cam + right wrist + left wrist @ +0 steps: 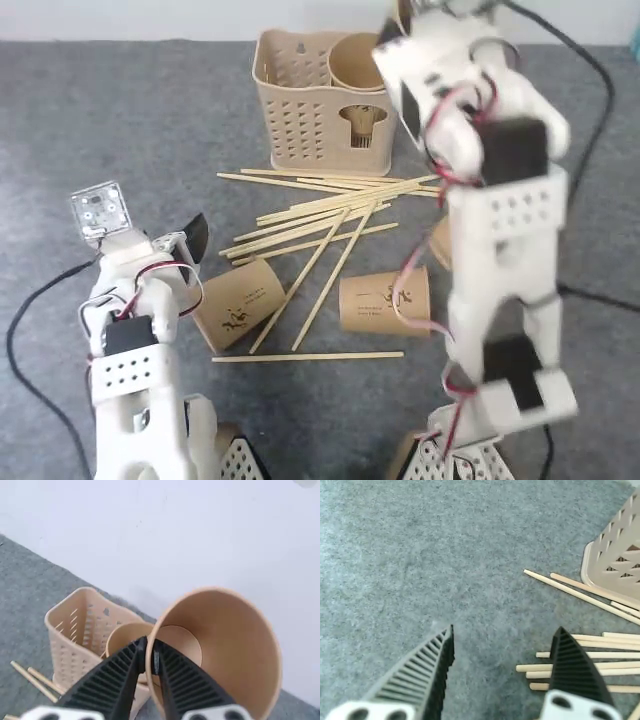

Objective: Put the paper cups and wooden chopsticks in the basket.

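Setting: robotics test bench, lab-type room. Evidence, high view:
- Left arm (130, 380) at lower left and right arm (505, 230) at right, both small, built of white plastic parts.
- Exposed red and black wiring (440, 120); black cable (30, 320) trailing off lower left.
- Tabletop (120, 120) under a grey felt-like mat.
- Plain white wall (200, 530) behind.
- Staged props mid-frame: basket (300, 130), paper cup (385, 300), chopsticks (320, 215).

left arm (130, 370), right arm (500, 230): white plastic shells, hole-dotted plates, black motor blocks (513, 150) set in. red wires (447, 100) looping round joints, black cables (32, 298) trailing off. left pincer (505, 630), right pincer (149, 645): black ribbed wedge fingers (432, 665), white mounts with screw holes.
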`<action>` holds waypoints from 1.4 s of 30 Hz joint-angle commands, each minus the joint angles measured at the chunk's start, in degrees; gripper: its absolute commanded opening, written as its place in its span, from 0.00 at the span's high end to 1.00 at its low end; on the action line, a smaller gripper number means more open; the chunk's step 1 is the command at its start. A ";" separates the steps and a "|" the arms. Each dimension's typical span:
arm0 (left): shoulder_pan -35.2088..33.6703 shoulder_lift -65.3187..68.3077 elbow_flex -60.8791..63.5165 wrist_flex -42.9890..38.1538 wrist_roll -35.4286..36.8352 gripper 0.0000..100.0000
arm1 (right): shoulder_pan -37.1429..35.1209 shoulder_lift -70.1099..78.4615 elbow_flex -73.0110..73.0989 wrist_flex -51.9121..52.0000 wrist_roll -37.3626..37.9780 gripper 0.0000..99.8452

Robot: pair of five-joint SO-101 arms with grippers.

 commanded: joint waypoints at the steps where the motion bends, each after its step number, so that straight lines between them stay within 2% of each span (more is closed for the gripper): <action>1: 0.00 -1.32 -0.66 -1.05 -0.62 0.71 | 0.13 7.34 -12.40 -0.13 0.88 0.99; 7: 0.00 -1.32 -0.57 -1.14 -0.62 0.71 | -1.54 19.12 -23.74 0.31 0.79 0.99; 15: 0.00 -1.32 -0.57 -1.14 -0.70 0.71 | -3.12 26.15 -27.25 2.42 -1.67 0.99; 19: 0.00 -1.32 -0.57 -1.14 -0.70 0.71 | -3.47 27.38 -27.16 4.26 -1.76 0.88; 21: 0.00 -1.32 -0.57 -1.14 -0.70 0.71 | -3.47 27.47 -27.25 4.26 -1.76 0.84; 26: 0.00 -1.32 -0.57 -1.14 -0.70 0.71 | -3.82 23.96 -27.52 5.85 -1.76 0.84; 31: -0.26 -1.32 -0.75 -0.88 -0.70 0.71 | -5.67 14.90 -27.52 16.22 -1.85 0.84; 33: -0.35 -1.32 -0.92 -0.09 -0.53 0.71 | -5.67 11.12 -27.52 22.02 -4.31 0.84; 36: -2.20 -1.41 -5.41 7.47 -0.26 0.71 | -5.23 6.55 -27.08 30.20 -7.47 0.84; 42: -4.66 -1.32 -19.30 27.87 2.37 0.71 | 0.31 -4.09 -8.70 30.64 -8.26 0.84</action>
